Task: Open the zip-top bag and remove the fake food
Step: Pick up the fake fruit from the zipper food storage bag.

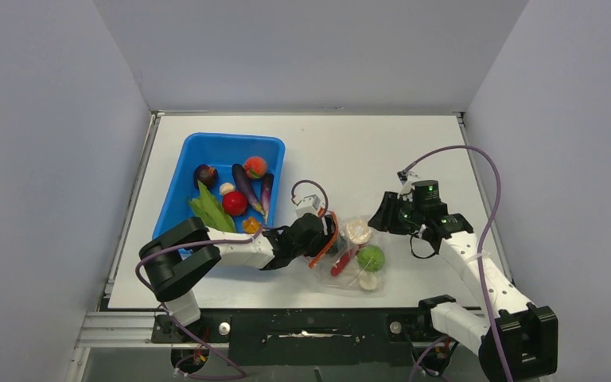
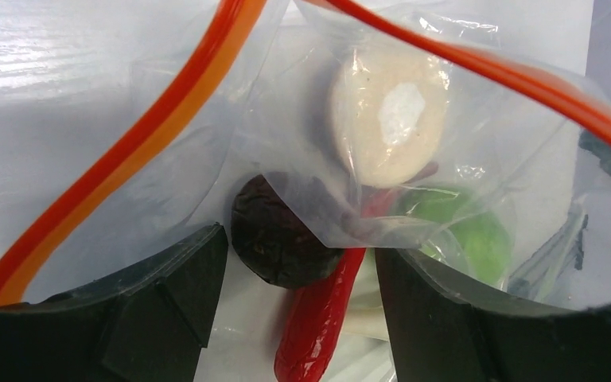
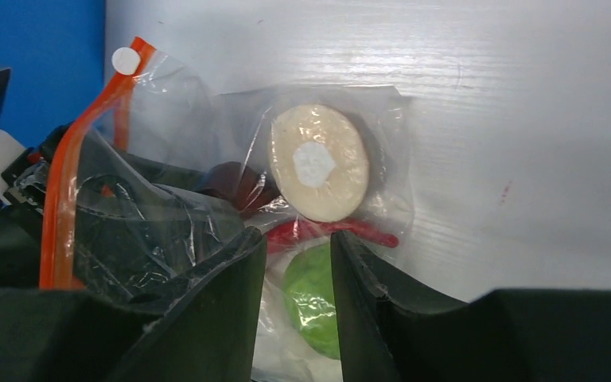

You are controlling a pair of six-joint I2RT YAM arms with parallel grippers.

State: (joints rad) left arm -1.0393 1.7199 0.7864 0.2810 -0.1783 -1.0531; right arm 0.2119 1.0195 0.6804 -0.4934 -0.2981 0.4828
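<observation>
At the near edge, the two arm bases are bolted to a silver metal rail [image 1: 119,328] that fronts the white, faintly ribbed surface [image 1: 366,151].

Just beyond, towards the front centre, the crinkly clear plastic zip-top bag [image 1: 342,280] lies flat on the surface. The left gripper [image 1: 330,245] is pushed into the bag's mouth with its jaws wide apart. The orange-red zipper strip [image 2: 127,151] loops around them, and a dark round piece [image 2: 274,239] and a long red chilli [image 2: 318,318] lie between them, unclamped.

Deeper in the bag are a white mushroom [image 1: 368,280], a green bumpy ball [image 1: 371,258] and a flat cream disc [image 1: 358,231].

The right gripper [image 1: 390,216] hovers just beside the bag's far right corner, its jaws a narrow gap apart on nothing.

Farther back on the left, a blue plastic bin [image 1: 231,140] holds a red round fruit [image 1: 235,203], purple aubergines [image 1: 247,185], long green pods [image 1: 209,208] and an orange-pink peach [image 1: 255,166].

Plain pale grey walls [image 1: 310,48] enclose the surface on three sides.
</observation>
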